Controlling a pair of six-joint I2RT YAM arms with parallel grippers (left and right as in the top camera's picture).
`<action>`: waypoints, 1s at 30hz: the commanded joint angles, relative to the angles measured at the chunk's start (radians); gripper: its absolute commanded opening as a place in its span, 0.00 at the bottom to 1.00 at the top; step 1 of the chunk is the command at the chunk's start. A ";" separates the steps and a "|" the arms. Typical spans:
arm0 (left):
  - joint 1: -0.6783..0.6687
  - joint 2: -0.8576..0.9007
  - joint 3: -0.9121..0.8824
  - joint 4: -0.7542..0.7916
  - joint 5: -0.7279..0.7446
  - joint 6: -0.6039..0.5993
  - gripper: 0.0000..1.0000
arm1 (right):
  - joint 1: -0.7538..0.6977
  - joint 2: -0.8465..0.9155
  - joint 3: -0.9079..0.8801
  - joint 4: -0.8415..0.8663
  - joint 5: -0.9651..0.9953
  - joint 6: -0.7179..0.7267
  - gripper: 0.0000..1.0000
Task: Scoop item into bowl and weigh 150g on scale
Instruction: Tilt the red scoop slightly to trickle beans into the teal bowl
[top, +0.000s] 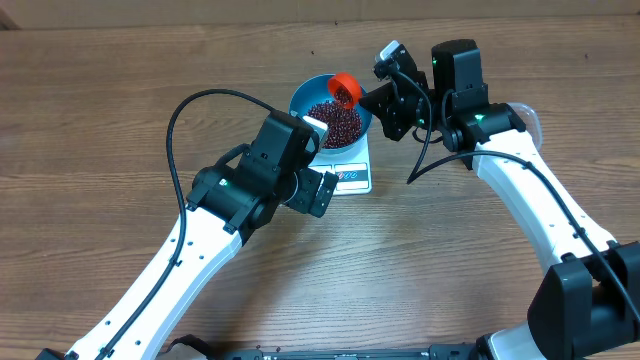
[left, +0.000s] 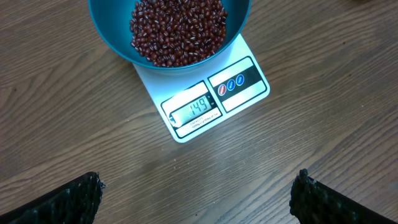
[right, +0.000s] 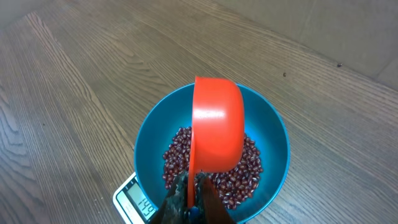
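Observation:
The blue bowl (top: 308, 100) (left: 106, 31) (right: 273, 134) stands on the white scale (top: 352, 178) (left: 249, 81) (right: 127, 200) and holds a heap of dark red beans (top: 335, 122) (left: 177, 31) (right: 249, 171). The scale's display (left: 196, 110) reads 149. My right gripper (top: 372, 95) (right: 194, 194) is shut on the handle of an orange scoop (top: 345, 88) (right: 216, 124), tipped over the bowl. Near the scale's front edge, my left gripper (top: 318, 160) (left: 198, 199) hangs open with only bare table between its fingertips (left: 81, 193).
Brown wooden table (top: 120, 80) lies all around the scale. The left arm (top: 180, 250) reaches in from the lower left and the right arm (top: 540, 200) from the right. A black cable (top: 180, 130) loops above the left arm.

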 joint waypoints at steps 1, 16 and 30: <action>-0.002 0.008 0.012 0.000 0.004 0.022 1.00 | 0.006 -0.028 0.006 0.011 0.000 -0.002 0.04; -0.002 0.008 0.012 0.000 0.004 0.022 1.00 | 0.004 -0.028 0.005 -0.014 0.027 0.002 0.04; -0.002 0.008 0.012 0.000 0.004 0.022 1.00 | 0.001 -0.028 0.005 -0.024 0.026 -0.005 0.04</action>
